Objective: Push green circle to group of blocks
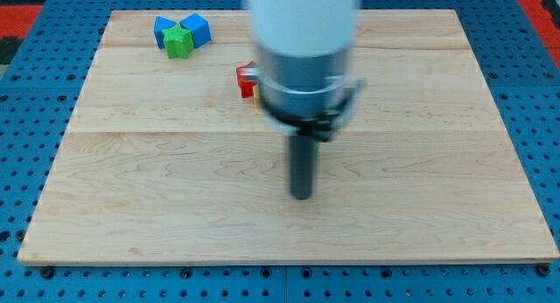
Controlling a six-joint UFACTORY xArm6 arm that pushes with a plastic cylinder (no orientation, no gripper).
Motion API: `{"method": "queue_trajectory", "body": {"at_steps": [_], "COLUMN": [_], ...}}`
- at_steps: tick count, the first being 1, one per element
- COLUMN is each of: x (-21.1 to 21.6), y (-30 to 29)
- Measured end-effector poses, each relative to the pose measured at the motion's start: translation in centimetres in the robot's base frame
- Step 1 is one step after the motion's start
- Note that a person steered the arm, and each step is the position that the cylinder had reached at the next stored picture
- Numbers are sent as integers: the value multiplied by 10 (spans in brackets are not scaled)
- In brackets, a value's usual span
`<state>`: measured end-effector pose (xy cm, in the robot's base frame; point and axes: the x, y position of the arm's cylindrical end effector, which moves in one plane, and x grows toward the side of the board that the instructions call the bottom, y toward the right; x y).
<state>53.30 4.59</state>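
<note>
No text, label or number can be read anywhere.

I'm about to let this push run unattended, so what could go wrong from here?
The green circle is barely visible, mostly hidden behind the arm's body, so any push starts nearly blind. My tip stands on bare board, well below the red block, which is half hidden by the arm and might be knocked in passing. The group at the view's top left, green star between two blue blocks, lies near the board's edge, so an overshoot might scatter it.
</note>
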Motion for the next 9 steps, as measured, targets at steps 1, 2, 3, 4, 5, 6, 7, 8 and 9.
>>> {"method": "queue_trajectory", "body": {"at_steps": [1, 2, 3, 4, 5, 6, 7, 8, 9], "x": [-36, -75, -96, -106, -143, -207, -200, -165, -167], "y": [4, -19, -66, -110, -114, -164, -191, -190, -231]}}
